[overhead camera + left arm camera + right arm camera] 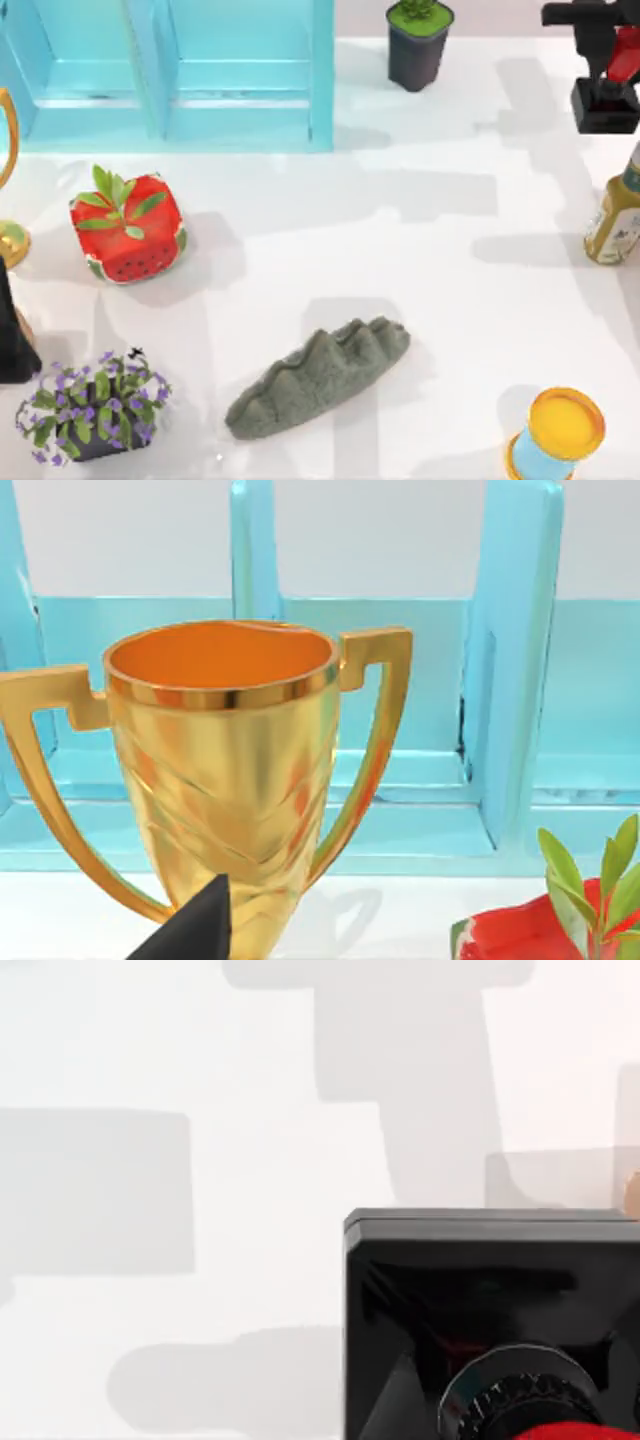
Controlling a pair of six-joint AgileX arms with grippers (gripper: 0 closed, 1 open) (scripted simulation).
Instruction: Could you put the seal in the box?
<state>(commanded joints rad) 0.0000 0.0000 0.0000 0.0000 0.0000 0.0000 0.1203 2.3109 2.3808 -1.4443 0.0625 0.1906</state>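
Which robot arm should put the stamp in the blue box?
The right arm. Its pincer is right over the seal at the table's far right corner, by the red knob. The left pincer sits at the left edge beside the gold trophy, far from the seal. The box stands at the back left.

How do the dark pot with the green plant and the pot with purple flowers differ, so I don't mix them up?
The dark pot with the green plant stands at the table's far edge, right of the blue box; the purple-flower pot sits near the front left corner. The first carries a compact green tuft, the second sprawling purple blooms hiding its rim. Both pots are dark.
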